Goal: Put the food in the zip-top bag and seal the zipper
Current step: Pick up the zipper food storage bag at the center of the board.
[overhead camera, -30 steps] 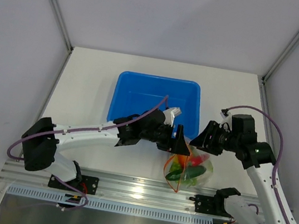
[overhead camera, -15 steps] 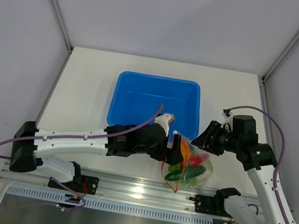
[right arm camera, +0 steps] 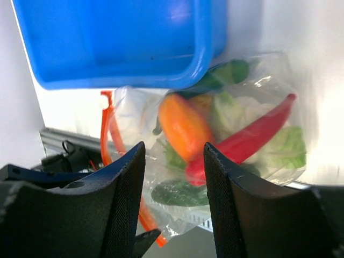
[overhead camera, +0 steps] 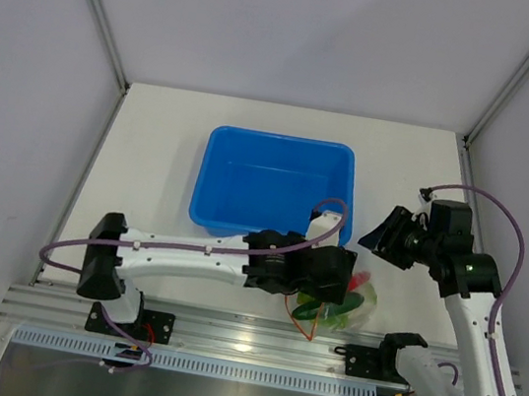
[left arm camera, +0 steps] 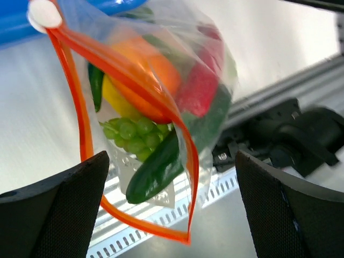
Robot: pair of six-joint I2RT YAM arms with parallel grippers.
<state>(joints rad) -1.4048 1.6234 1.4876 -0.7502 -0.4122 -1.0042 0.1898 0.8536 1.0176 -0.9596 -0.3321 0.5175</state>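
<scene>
White table (overhead camera: 150, 161); pale walls (overhead camera: 299, 34); aluminium rail (overhead camera: 244, 335).

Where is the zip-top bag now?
The zip-top bag lies at the table's near edge, right of centre in the top view, by the blue tub's near right corner, partly under the left gripper.

zip-top bag (left arm camera: 212, 51): clear crinkly plastic | tub (right arm camera: 118, 37): glossy blue plastic | rail (overhead camera: 224, 336): shiny metal

White table (overhead camera: 150, 161) carries a blue tub (overhead camera: 247, 181), flat, around the middle. Clear zip-top bag (overhead camera: 357, 300) of food lies at the near edge, just beside the tub's front-right corner. Orange-red zipper (overhead camera: 303, 329) overhangs the metal rail (overhead camera: 225, 332).
</scene>
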